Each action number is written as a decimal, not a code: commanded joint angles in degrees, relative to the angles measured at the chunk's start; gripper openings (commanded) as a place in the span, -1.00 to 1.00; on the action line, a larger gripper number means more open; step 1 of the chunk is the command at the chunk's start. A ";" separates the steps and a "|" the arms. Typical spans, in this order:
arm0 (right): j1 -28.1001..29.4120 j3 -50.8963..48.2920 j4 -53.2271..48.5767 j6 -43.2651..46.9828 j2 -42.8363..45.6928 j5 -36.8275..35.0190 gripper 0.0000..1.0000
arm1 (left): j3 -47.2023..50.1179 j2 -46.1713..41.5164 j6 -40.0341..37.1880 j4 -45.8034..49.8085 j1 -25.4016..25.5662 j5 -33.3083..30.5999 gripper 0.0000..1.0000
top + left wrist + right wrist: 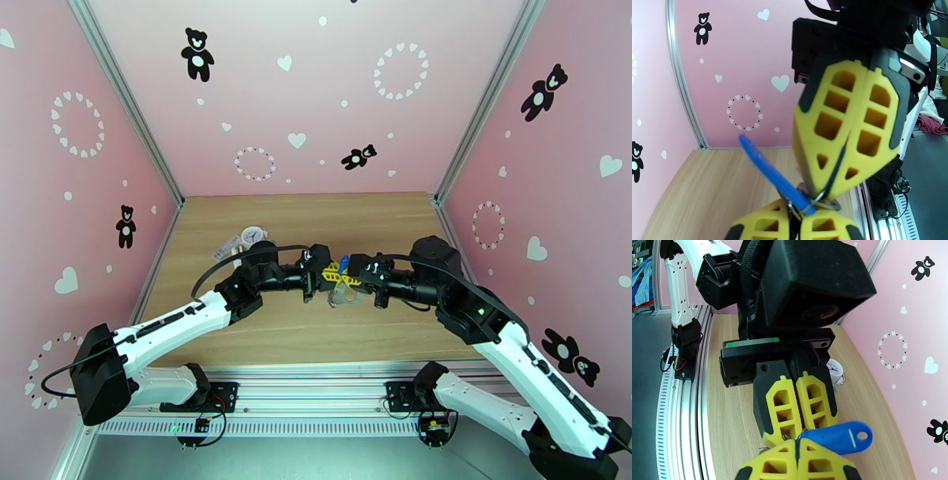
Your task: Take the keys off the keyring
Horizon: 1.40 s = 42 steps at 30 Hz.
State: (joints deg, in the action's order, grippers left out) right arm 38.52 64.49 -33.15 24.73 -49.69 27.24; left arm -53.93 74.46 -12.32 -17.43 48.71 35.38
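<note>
the 2 arms meet nose to nose above the middle of the wooden table (261, 331), well clear of its surface. the left gripper (335, 278) comes in from the left and the right gripper (354, 278) from the right, their yellow fingertips touching or all but touching.

in the left wrist view the left gripper (797, 223) sits at the bottom edge with its 2 fingers pressed together on the lower end of the blue key (770, 170). the key's plastic tag slants up and to the left out of the seam between them. just beside it the right gripper (826, 194) points down, its 2 yellow fingers (829, 126) also pressed together. their tips pinch a thin metal ring at the tag's base, and a small mauve-brown piece shows just under them.

in the right wrist view the right gripper (797, 447) is at the bottom, pads flat against each other. the left gripper (792, 437) faces it from above, fingers together. the blue key (839, 437) sticks out to the right from where the 2 meet, its eyelet at the free end.

from above, the keyring (344, 297) hangs just under the meeting fingertips, off the table, with the blue key (344, 264) poking out on the far side. how firmly it sits in the right fingers i cannot tell.

a white clock-face charm (253, 234) lies on the table to the far left, apart from both grippers.
</note>
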 commanded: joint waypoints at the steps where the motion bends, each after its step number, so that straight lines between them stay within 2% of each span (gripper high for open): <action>1: 1.11 1.61 -5.30 0.43 1.25 0.79 -1.00 | -2.88 -2.13 2.41 -0.32 -1.60 -4.78 -1.00; 5: 1.10 3.57 -2.33 -3.24 -0.22 -1.03 -1.00 | -3.48 -1.76 3.12 1.07 -1.53 -3.82 -0.97; 7: 1.05 4.89 -1.56 -5.51 -1.46 -2.38 -1.00 | -2.67 -2.09 3.02 1.02 -1.51 -4.17 -0.89; 10: 1.00 5.80 0.40 -7.84 -2.42 -3.03 -1.00 | -0.65 -2.99 2.52 0.19 -1.51 -3.78 -0.60; 14: 0.35 6.28 3.03 -10.66 -2.52 -3.63 -1.00 | 1.28 -4.82 0.81 1.06 -1.34 -4.62 -0.46; 19: -0.92 7.57 3.87 -14.25 -2.94 -2.06 -1.00 | 3.73 -7.17 -1.21 0.82 -1.25 -6.28 -0.38; 34: -3.68 3.72 8.68 -21.06 -2.43 4.37 -1.00 | 2.82 -5.63 -5.61 -3.25 0.36 -5.92 -0.37; 42: -4.86 2.10 9.91 -21.90 -2.20 6.90 -1.00 | 3.00 -5.59 -6.34 -6.01 0.68 -9.23 -0.37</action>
State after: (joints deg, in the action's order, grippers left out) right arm 34.02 67.05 -26.30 3.77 -52.69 32.01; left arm -50.94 68.49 -17.45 -21.17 48.97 28.10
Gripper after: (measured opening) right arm 0.035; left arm 0.315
